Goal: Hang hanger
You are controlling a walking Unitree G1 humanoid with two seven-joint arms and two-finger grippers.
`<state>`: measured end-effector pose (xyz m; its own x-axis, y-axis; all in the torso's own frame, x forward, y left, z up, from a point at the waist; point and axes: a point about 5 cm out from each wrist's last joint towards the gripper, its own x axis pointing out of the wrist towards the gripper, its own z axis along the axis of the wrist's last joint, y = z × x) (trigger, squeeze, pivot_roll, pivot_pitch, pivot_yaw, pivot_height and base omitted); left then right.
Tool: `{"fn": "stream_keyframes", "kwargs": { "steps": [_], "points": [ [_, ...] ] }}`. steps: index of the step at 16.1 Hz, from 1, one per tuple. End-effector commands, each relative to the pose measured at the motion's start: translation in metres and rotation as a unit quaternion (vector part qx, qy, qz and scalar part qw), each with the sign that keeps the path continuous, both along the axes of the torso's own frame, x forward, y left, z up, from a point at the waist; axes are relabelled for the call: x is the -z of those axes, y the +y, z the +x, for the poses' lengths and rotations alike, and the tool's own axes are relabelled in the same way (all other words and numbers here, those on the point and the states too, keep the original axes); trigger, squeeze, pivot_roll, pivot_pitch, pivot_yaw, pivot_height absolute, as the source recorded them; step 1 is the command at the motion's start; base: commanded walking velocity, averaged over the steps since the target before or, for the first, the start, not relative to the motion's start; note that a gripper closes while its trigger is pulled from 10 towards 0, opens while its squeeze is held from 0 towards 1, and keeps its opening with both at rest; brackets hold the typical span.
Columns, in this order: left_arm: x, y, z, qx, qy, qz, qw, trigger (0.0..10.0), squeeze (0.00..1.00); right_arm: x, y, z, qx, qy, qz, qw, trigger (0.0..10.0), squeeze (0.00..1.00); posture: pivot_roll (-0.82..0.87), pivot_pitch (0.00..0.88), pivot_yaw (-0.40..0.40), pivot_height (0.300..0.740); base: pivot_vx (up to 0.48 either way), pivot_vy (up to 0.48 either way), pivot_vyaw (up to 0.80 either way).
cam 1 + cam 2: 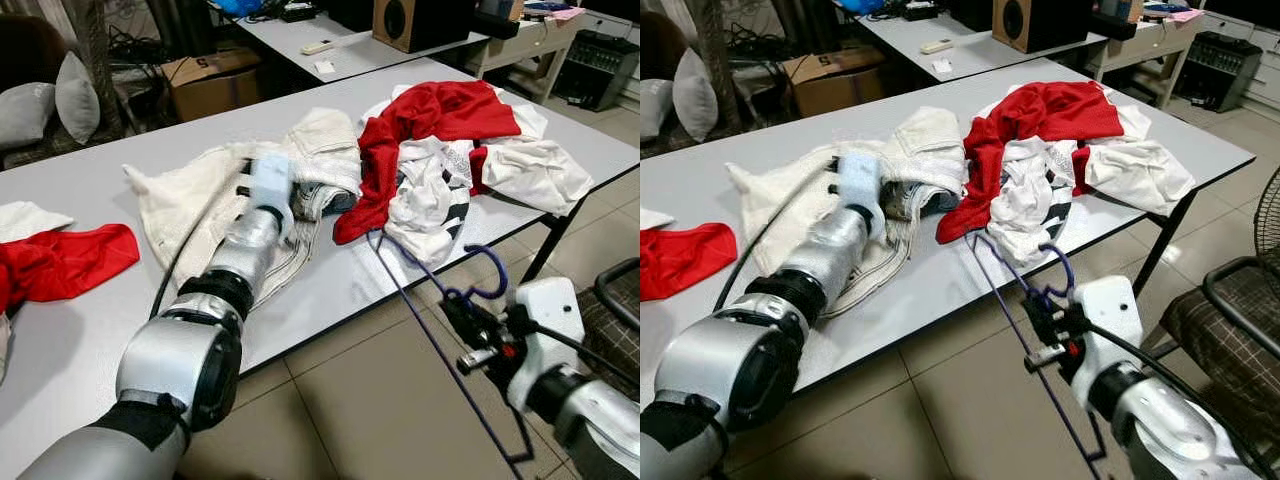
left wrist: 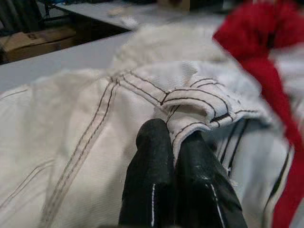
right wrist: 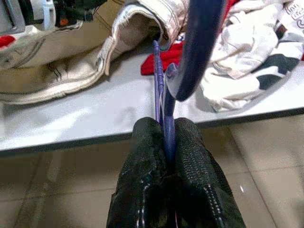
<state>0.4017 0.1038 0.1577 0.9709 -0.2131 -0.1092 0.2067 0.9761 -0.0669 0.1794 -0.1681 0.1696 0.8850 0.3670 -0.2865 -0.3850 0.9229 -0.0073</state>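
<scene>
The thin blue wire hanger (image 3: 164,102) is pinched between the right gripper (image 3: 166,130) fingers, off the grey tabletop (image 1: 330,280) edge at 5 o'clock above open tiled floor (image 1: 380,400). The left gripper (image 2: 173,142) fingers nip a cream stitched garment (image 2: 85,137) mid-tabletop, beside the red cloth (image 1: 420,120) at 2 o'clock.

Even, diffuse indoor light; eye views sharp, mild wide-angle bowing at edges. Soft glare on table (image 1: 330,280) and floor tiles (image 1: 380,400). Left wrist view soft, background blurred. Right wrist view: near fingers (image 3: 190,161) defocused.
</scene>
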Motion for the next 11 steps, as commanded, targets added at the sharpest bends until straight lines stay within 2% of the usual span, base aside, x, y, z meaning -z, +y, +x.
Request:
{"fn": "stream_keyframes", "kwargs": {
  "steps": [1,2,3,4,6,7,8,9,11],
  "points": [
    [-0.008,0.003,0.002,-0.003,-0.008,-0.043,0.999,0.0,0.0,-0.001,0.0,0.002,0.003,-0.008,0.001,1.0,10.0,0.0,-0.25,0.0,0.096,0.74,0.0,0.0,0.0],
    [-0.024,0.013,0.005,0.003,-0.043,-0.111,0.993,0.0,0.0,-0.006,0.005,0.006,0.006,-0.033,0.032,0.999,10.0,0.0,-0.22,0.0,0.107,0.74,0.0,0.0,0.0],
    [-0.039,0.024,0.004,0.01,-0.079,-0.136,0.987,0.0,0.0,-0.01,0.009,0.009,0.006,-0.053,0.055,0.997,10.0,0.0,-0.19,0.0,0.117,0.74,0.0,0.0,0.0],
    [-0.059,0.038,-0.007,0.012,-0.122,-0.134,0.983,0.0,0.0,-0.014,0.012,0.011,0.007,-0.07,0.079,0.994,10.0,0.0,-0.18,0.0,0.125,0.74,0.0,0.0,0.0],
    [-0.073,0.05,-0.023,0.005,-0.151,-0.118,0.981,0.0,0.0,-0.017,0.013,0.013,0.019,-0.086,0.106,0.991,10.0,0.0,-0.15,0.0,0.134,0.74,0.0,0.0,0.0],
    [-0.076,0.056,-0.034,0.0,-0.144,-0.104,0.984,7.2,0.0,-0.018,0.012,0.014,0.028,-0.095,0.12,0.988,10.0,0.0,-0.14,0.0,0.14,0.74,0.0,0.0,0.0],
    [-0.07,0.059,-0.042,-0.019,-0.119,-0.096,0.988,10.0,0.0,-0.018,0.014,0.016,0.031,-0.101,0.128,0.986,10.0,0.0,-0.13,0.0,0.139,0.74,0.0,0.0,0.0],
    [-0.067,0.062,-0.054,-0.024,-0.133,-0.095,0.986,10.0,0.0,-0.019,0.017,0.018,0.032,-0.106,0.138,0.984,10.0,0.0,-0.12,0.0,0.131,0.74,0.0,0.0,0.0],
    [-0.055,0.059,-0.068,-0.018,-0.133,-0.091,0.987,10.0,0.0,-0.017,0.02,0.022,0.027,-0.107,0.141,0.984,10.0,0.0,-0.11,0.0,0.115,0.74,0.0,0.0,0.0]
  ]
}}
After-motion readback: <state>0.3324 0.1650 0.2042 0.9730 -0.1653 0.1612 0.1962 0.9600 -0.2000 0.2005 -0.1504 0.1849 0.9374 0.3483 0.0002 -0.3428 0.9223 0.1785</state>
